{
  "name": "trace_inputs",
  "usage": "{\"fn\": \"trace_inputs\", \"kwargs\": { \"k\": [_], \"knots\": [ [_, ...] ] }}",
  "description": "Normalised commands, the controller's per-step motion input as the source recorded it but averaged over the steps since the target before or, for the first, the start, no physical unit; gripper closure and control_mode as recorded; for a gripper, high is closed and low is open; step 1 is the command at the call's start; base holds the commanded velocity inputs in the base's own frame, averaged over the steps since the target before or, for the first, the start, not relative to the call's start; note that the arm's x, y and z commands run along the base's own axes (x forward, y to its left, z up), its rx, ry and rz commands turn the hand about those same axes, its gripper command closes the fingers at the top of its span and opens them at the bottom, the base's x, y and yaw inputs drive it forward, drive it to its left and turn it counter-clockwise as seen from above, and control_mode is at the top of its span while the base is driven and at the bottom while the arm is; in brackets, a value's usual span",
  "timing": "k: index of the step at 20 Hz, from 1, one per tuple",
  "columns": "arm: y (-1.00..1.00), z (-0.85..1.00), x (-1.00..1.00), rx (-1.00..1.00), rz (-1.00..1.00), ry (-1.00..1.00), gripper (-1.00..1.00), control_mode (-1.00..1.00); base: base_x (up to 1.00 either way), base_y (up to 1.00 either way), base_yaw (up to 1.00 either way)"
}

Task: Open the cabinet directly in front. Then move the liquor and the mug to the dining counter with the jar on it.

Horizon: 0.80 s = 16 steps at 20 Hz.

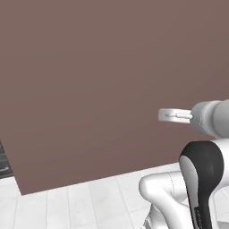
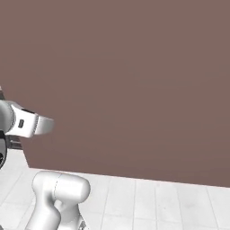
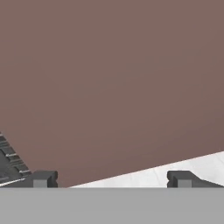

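Observation:
My gripper (image 3: pixel 112 179) is open in the hand view, its two dark fingertips (image 3: pixel 43 178) standing far apart with nothing between them. It faces a plain brown wall (image 3: pixel 113 78) where the wall meets the white tiled floor (image 3: pixel 192 168). My white wrist (image 1: pixel 174 115) juts left from the arm in the left base view, and reaches right (image 2: pixel 29 123) in the right base view. The cabinet, the liquor, the mug, the dining counter and the jar are out of view.
The brown wall (image 1: pixel 112 80) stands close ahead and spans both base views. A dark grey unit with silver lines (image 3: pixel 9 162) shows at the wall's left end, also as a dark sliver (image 1: pixel 3 161). White floor tiles (image 2: pixel 148 202) lie below.

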Motion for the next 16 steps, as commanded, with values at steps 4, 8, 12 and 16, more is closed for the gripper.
{"fn": "trace_inputs", "kwargs": {
  "k": [4, 8, 12, 16],
  "knots": [
    [0.00, 0.00, 0.00, 0.00, 0.00, 0.00, -1.00, 1.00, -0.24, 1.00, 0.15],
    [0.00, 0.00, 0.00, 0.00, 0.00, 0.00, -1.00, 1.00, 1.00, 0.64, 0.06],
    [0.00, 0.00, 0.00, 0.00, 0.00, 0.00, -1.00, 1.00, 0.33, 0.58, 0.63],
    [0.00, 0.00, 0.00, 0.00, 0.00, 0.00, -1.00, 1.00, 0.00, 0.54, 0.81]
  ]
}}
